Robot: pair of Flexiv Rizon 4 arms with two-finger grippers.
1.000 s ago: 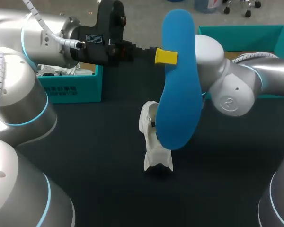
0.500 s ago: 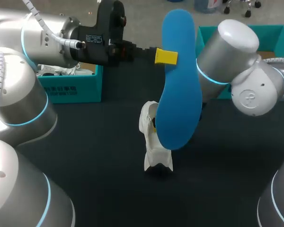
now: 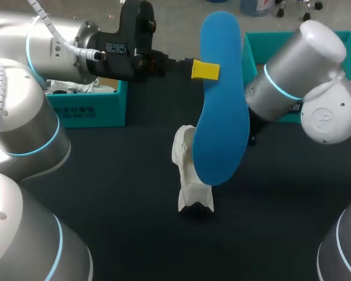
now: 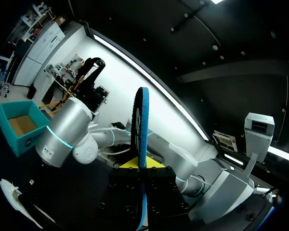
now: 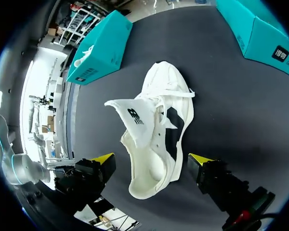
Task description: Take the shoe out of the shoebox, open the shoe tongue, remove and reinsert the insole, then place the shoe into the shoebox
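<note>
Over the dark desk (image 3: 105, 193), the left gripper (image 3: 205, 70) pinches the insole (image 3: 222, 117) by its edge, where it may slip, while the right gripper (image 5: 151, 160) hangs spread above the shoe (image 5: 156, 120).

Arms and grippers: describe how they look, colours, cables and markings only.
Both arms, left arm and right arm, are rounded silver-grey segments with light-blue rings at the joints. A white coiled cable runs along the left arm, whose black wrist block carries a white label. The left gripper and right gripper have black fingers with yellow tips.
</note>
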